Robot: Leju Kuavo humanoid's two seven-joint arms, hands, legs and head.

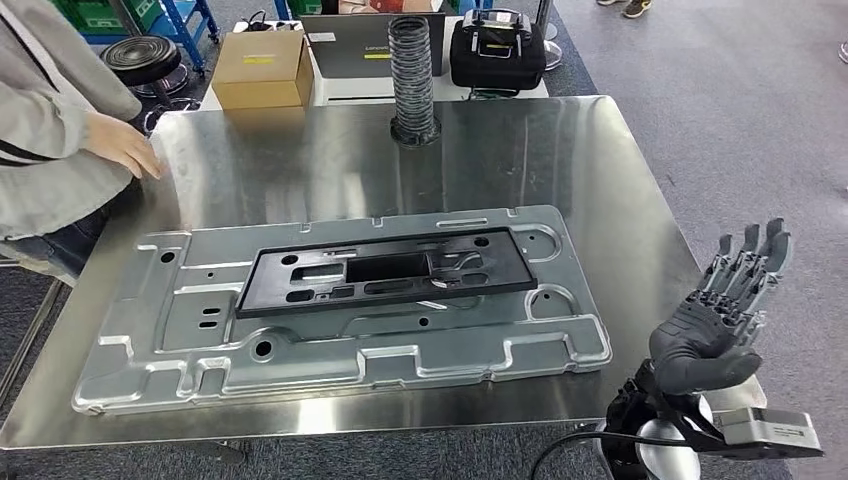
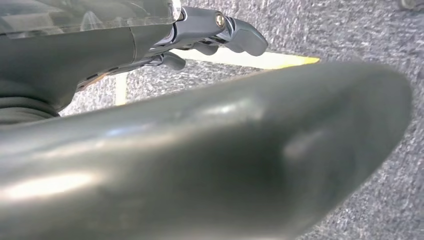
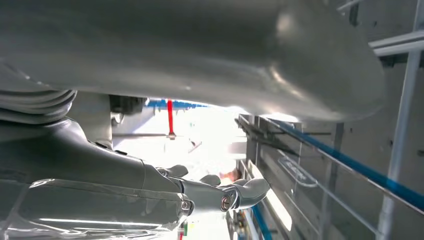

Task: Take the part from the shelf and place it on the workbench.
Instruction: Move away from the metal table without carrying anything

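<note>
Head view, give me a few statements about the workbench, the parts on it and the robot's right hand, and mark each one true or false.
1. A black plastic frame lies on top of the grey metal panel. True.
2. The right hand grips the black plastic frame. False: it is off the workbench's right edge, fingers spread, holding nothing.
3. A black corrugated hose stands upright at the far edge of the workbench. True.
4. A person's hand rests on the grey metal panel. False: it touches the bare steel near the far left corner, apart from the panel.
5. The cardboard box sits on the grey metal panel. False: it is beyond the workbench.
</note>
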